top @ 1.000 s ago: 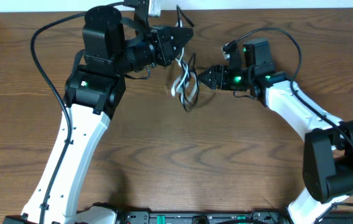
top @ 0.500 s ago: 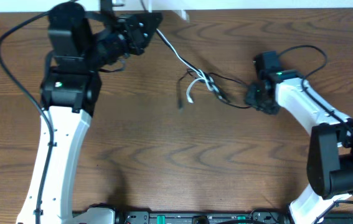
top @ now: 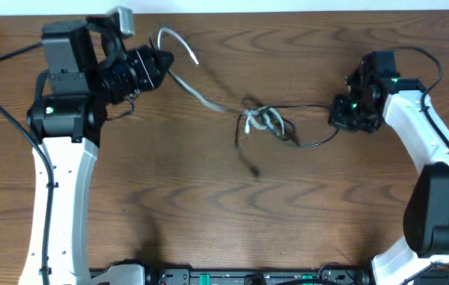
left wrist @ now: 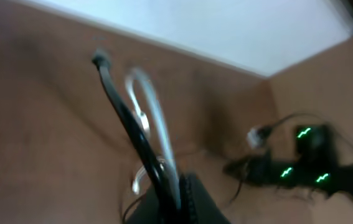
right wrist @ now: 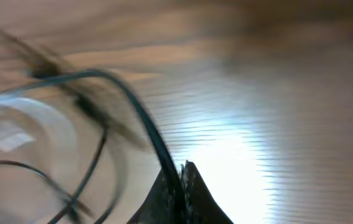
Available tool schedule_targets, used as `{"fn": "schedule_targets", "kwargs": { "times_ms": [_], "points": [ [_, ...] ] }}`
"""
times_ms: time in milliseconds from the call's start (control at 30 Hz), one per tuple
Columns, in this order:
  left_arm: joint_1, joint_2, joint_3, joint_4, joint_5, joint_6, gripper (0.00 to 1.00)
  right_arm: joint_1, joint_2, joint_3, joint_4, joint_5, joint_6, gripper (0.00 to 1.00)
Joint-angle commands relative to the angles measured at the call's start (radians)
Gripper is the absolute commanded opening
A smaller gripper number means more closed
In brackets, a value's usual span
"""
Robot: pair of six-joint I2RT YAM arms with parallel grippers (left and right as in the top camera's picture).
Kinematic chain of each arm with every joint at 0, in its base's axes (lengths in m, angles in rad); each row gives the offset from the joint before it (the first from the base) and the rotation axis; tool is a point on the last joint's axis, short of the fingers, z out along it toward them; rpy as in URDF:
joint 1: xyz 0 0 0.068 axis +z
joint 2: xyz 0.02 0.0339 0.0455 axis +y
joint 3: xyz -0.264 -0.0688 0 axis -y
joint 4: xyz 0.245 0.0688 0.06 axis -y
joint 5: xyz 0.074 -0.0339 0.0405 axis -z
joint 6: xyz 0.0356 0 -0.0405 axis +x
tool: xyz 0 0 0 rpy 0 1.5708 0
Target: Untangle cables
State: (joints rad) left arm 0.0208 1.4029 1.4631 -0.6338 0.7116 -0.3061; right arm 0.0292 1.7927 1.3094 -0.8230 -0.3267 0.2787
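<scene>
Two arms face each other across the wooden table (top: 208,214) in the overhead view, and the cables lie stretched between them along a roughly left-to-right line. The left gripper (top: 163,63) sits at the far left, closed on the white cable (top: 208,101). That cable's free end curls up and over past the fingers, while the rest slants down and to the right into a small knot (top: 262,119) near the table's middle. From the knot the black cable (top: 311,107) runs rightward in two lines to the right gripper (top: 337,119), which is pinched on it. Another black tail drops from the knot toward the near edge and ends in a small plug (top: 254,169). The left wrist view is blurred: the fingers meet at the bottom of the frame with the white cable and a black strand (left wrist: 123,118) squeezed between them. Both rise away from the camera, and the strand ends in a plug tip (left wrist: 98,59) at upper left. The right wrist view is blurrier still: its fingers are together on the black cable, which arcs up and to the left, and the white cable is a pale smear at the left.
</scene>
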Motion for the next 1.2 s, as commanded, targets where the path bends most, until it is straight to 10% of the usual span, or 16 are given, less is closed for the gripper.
{"fn": "schedule_targets", "kwargs": {
  "times_ms": [0, 300, 1167],
  "points": [
    [-0.042, 0.055, 0.007, -0.097, -0.017, 0.158, 0.14, 0.004, -0.090, 0.045, 0.005, -0.224, -0.078, 0.01],
    [-0.094, 0.193, 0.007, -0.237, -0.062, 0.220, 0.56, 0.005, -0.130, 0.043, -0.031, -0.209, 0.008, 0.01],
    [-0.524, 0.554, 0.006, -0.027, -0.130, 0.072, 0.58, 0.005, -0.130, 0.043, -0.105, -0.067, 0.091, 0.08]
  ]
}}
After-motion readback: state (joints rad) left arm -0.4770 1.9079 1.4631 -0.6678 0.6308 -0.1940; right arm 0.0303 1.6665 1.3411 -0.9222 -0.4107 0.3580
